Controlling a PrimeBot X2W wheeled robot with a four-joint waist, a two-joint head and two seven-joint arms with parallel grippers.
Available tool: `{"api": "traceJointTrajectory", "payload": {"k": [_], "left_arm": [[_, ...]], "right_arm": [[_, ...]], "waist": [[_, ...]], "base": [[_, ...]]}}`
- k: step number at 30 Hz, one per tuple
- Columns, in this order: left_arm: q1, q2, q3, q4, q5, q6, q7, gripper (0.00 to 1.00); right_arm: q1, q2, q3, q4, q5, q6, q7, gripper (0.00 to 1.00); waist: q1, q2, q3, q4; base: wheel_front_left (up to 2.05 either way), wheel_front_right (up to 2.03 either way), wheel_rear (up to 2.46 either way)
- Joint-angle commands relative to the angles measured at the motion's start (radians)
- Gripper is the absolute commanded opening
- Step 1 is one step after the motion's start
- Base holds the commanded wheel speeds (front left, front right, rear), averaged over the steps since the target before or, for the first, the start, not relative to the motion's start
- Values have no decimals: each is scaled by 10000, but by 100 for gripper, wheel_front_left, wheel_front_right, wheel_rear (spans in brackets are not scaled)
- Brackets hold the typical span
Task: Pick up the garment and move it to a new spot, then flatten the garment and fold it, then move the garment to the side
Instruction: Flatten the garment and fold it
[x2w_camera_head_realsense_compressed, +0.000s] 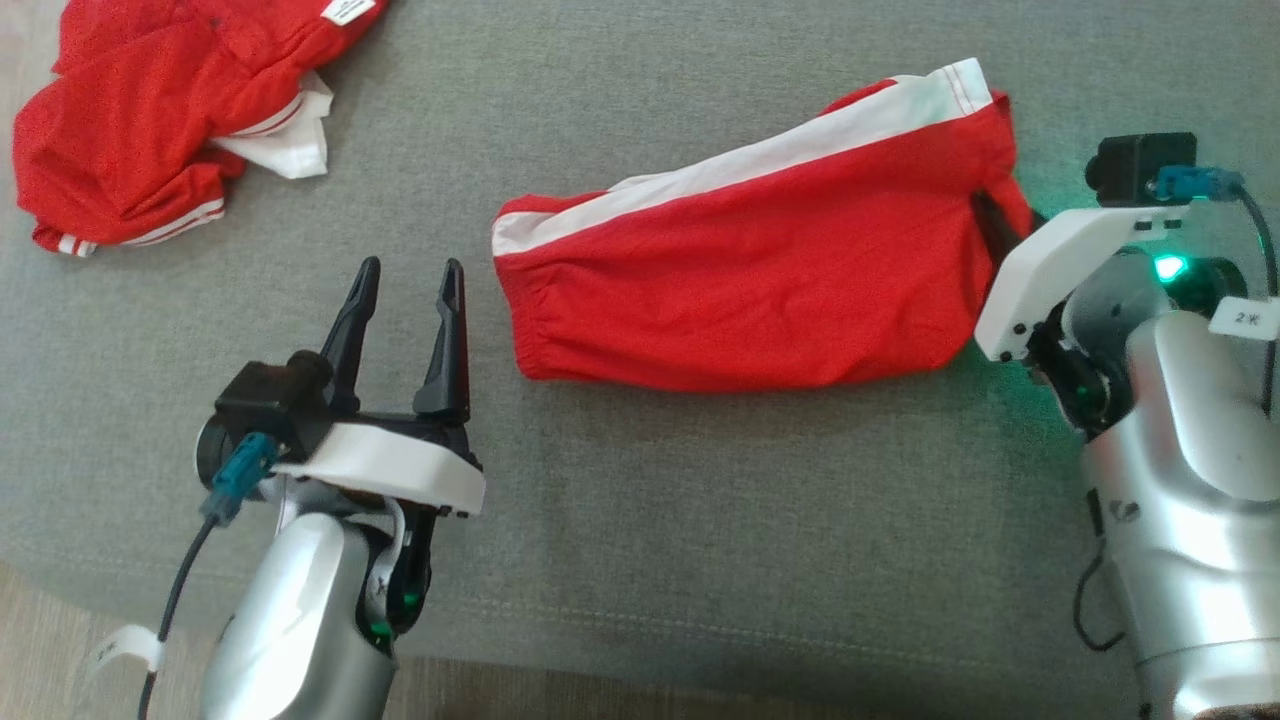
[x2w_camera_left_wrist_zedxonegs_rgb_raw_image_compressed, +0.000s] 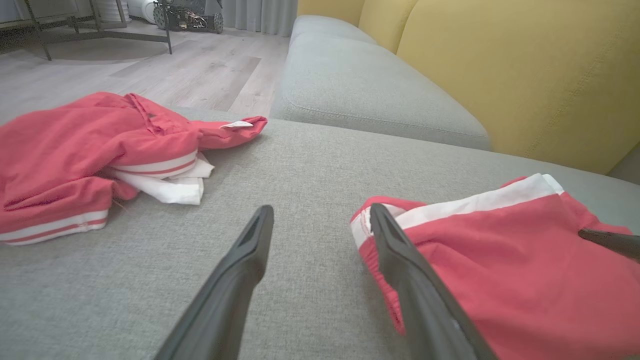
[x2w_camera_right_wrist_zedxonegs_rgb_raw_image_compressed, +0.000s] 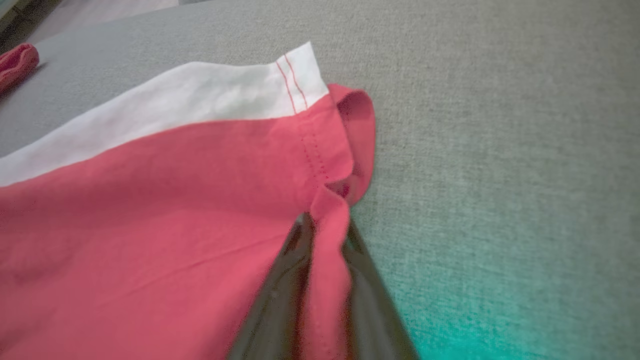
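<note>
While the red garment (x2w_camera_head_realsense_compressed: 740, 290) with its white side stripe lies spread flat in the middle of the grey sofa seat (x2w_camera_head_realsense_compressed: 700, 520), the right tool (x2w_camera_right_wrist_zedxonegs_rgb_raw_image_compressed: 326, 230) is clamped on a fold of its hem corner at the right end. The left tool (x2w_camera_head_realsense_compressed: 408, 275) hovers just beside the waistband end, fingers well apart, and a second crumpled red garment (x2w_camera_head_realsense_compressed: 150, 130) lies at the far left.
</note>
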Motion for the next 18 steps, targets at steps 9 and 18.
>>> {"api": "traceJointTrajectory", "payload": {"k": [9,18], "left_arm": [[-173,78,620,-369,286,-168,-119,100],[139,217,806,-396,394,-239,-119,100]], "right_arm": [[1466,544,-338,-1076,249,-7,-1194,0],[3461,770,-734,-2859,704,-7,-1846,0]], "waist": [[0,0,-155,-430],[0,0,-467,-1047]], "base": [[0,0,0],[0,0,0]]}}
